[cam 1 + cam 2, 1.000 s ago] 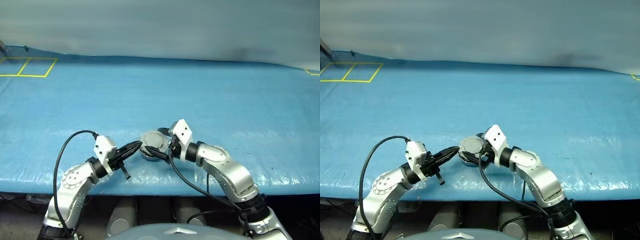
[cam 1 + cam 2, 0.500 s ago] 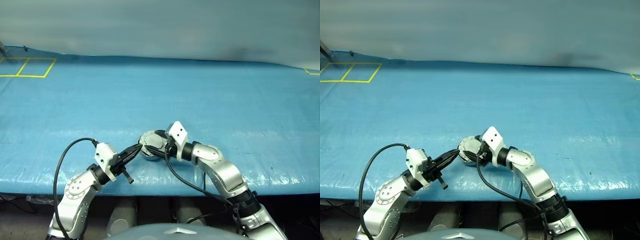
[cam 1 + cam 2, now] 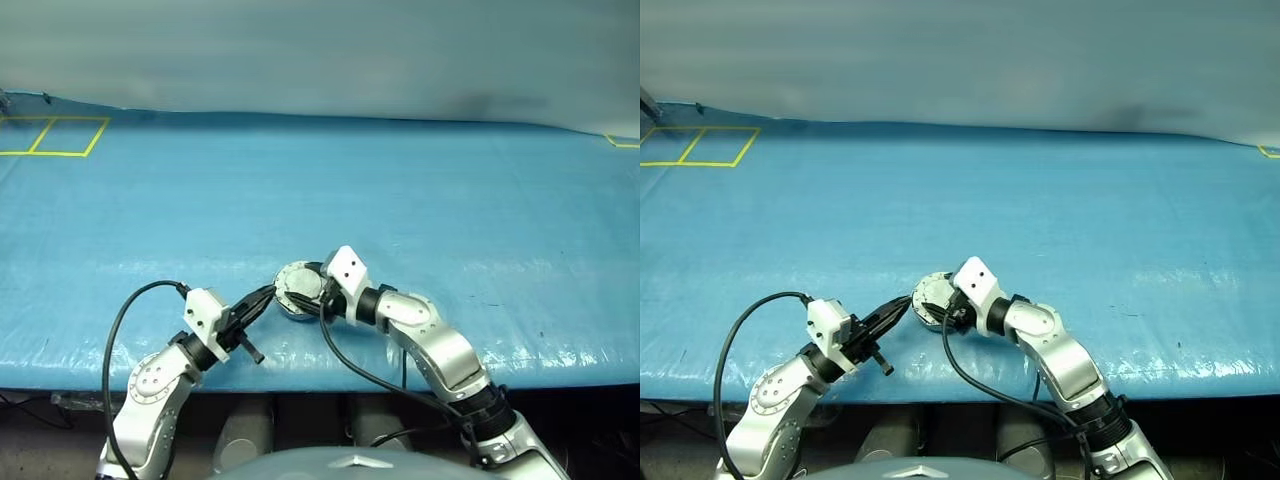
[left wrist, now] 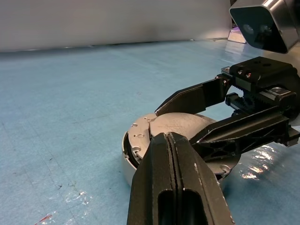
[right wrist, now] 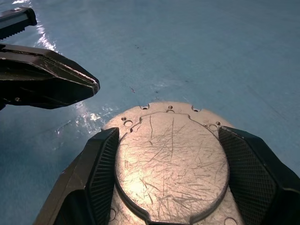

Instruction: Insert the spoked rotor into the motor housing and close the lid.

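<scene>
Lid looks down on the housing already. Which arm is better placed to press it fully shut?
Right, probably. The right gripper straddles the closed lid, a finger at each side. The left gripper, shut, only points at the motor housing from the side.

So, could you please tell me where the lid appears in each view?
Left eye: lid, low centre, between the grippers.
Right eye: low centre.
Left wrist: behind the shut left gripper.
Right wrist: between the right gripper's fingers.
Shared landmark: the left gripper's shut tip beside the lid.
</scene>
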{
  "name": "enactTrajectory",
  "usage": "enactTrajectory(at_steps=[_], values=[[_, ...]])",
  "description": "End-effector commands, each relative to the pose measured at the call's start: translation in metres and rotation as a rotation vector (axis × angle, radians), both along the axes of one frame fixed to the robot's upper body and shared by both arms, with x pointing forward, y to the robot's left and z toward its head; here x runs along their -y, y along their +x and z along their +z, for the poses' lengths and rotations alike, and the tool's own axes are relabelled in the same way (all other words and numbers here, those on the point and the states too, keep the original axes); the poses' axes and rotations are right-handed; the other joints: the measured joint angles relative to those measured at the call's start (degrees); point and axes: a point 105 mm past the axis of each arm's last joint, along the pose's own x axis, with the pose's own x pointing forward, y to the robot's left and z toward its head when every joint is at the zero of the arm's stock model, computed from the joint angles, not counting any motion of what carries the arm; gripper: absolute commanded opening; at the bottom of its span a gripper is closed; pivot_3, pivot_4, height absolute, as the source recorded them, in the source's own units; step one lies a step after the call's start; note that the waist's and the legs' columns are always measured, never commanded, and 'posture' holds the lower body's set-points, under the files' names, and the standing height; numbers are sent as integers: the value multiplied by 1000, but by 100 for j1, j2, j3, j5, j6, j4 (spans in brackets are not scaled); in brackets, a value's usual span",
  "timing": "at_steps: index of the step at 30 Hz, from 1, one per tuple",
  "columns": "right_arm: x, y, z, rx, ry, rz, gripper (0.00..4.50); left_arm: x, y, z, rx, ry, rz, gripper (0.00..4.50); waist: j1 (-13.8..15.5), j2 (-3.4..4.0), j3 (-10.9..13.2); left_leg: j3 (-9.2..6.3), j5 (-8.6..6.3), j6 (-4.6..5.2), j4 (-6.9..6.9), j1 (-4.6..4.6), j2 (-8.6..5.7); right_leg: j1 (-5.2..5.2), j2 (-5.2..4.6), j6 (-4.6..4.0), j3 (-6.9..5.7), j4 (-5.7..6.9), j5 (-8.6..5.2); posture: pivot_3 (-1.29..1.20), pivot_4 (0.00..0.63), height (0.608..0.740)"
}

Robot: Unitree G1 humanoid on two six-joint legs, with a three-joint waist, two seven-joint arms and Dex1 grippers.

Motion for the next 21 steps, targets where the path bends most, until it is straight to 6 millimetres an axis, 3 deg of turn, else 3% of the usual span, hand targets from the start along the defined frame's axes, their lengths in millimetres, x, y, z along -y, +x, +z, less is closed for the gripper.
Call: enactTrajectory(at_steps=[1, 7, 21], values=[[-9, -3, 12, 46, 4, 27, 3039, -1, 0, 7, 37, -14, 11, 0, -1, 0, 0, 0, 0, 0, 0, 0, 0, 0, 0, 0, 0, -1, 0, 0, 150, 740], [-13, -3, 15, 41, 6, 26, 3039, -1, 0, 7, 36, -18, 9, 0, -3, 0, 0, -1, 0, 0, -1, 0, 1, -1, 0, -1, 0, 0, -1, 0, 150, 740], [-7, 2, -7, -7, -25, -13, 3039, 0, 2, 7, 33, -22, 1, 0, -21, 1, -1, 0, 0, -1, -11, 4, 2, -2, 0, -4, -1, -2, -3, 0, 150, 740]])
